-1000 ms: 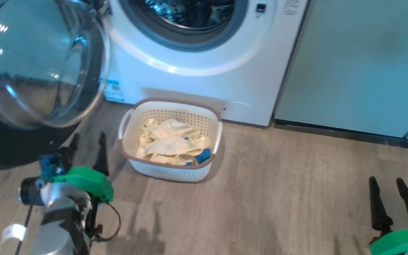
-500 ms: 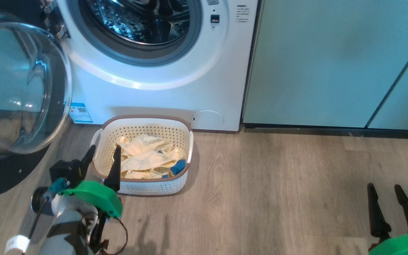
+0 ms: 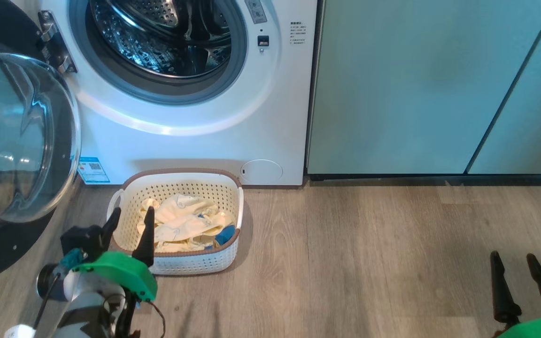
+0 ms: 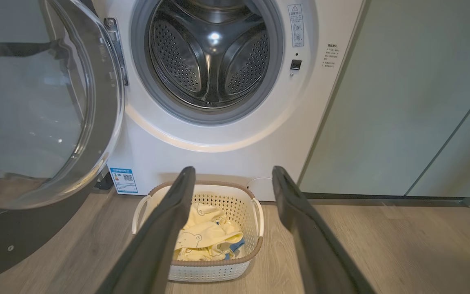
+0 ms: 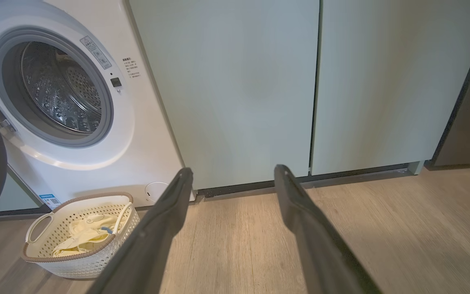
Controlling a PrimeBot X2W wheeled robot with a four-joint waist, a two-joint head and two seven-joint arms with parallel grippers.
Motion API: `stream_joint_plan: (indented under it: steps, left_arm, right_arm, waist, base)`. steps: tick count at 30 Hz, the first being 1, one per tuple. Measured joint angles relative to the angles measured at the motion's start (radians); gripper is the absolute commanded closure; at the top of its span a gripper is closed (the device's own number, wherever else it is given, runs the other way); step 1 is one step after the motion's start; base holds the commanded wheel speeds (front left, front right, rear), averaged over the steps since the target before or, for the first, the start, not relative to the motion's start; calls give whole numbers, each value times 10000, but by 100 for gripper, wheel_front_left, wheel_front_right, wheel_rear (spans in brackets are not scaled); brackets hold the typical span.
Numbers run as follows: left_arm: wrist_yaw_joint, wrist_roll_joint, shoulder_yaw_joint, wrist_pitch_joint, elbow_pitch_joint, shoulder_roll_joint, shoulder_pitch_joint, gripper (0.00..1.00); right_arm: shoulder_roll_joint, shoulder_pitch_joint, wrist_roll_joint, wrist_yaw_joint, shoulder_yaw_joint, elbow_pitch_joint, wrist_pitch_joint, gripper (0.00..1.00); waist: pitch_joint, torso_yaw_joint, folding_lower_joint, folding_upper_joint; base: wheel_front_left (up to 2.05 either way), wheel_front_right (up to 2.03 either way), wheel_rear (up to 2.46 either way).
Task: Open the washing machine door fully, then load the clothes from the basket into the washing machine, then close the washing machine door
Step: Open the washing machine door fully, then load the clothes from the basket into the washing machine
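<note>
Clothes (image 3: 183,223), pale cream with 1 small blue piece (image 3: 225,234), lie heaped in the basket (image 3: 195,265), which stands on the wood floor (image 3: 345,263) just before the washing machine (image 3: 275,117), below its open mouth. The washing machine door (image 3: 12,141) is swung wide to the left on its hinge, its glass bowl bulging toward the camera, and the steel drum (image 3: 158,42) is bare to view. The left gripper (image 3: 132,211) rises from the lower left of the head view on a pale forearm with a green wrist housing (image 3: 115,274), its 2 dark fingers spread apart and holding nothing, pointing forward at the basket's near left corner. 1 tip overlaps the left handle in that view and the other the basket's inside, though the left wrist view shows the basket ahead of and below the fingers, not touched. The right gripper (image 3: 512,256) sits at the lower right, fingers likewise spread and empty, pointing up the view over bare floor, well apart from the basket and facing the pale green cabinet panels (image 3: 392,94).
</note>
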Motion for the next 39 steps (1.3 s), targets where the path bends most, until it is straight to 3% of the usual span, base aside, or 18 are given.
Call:
stream_joint_plan:
  steps: [29,39]
  left_arm:
    - [0,-276,167,0,84,25,30,0]
    - [0,-470,84,0,75,67,31,0]
  right_arm:
    - [0,2,-2,0,96,-52,0,0]
    - [54,14,-2,0,86,-35,2,0]
  waist:
    - [1,310,1,0]
    - [54,325,0,0]
  base:
    - [0,0,0]
    - [78,-81,3]
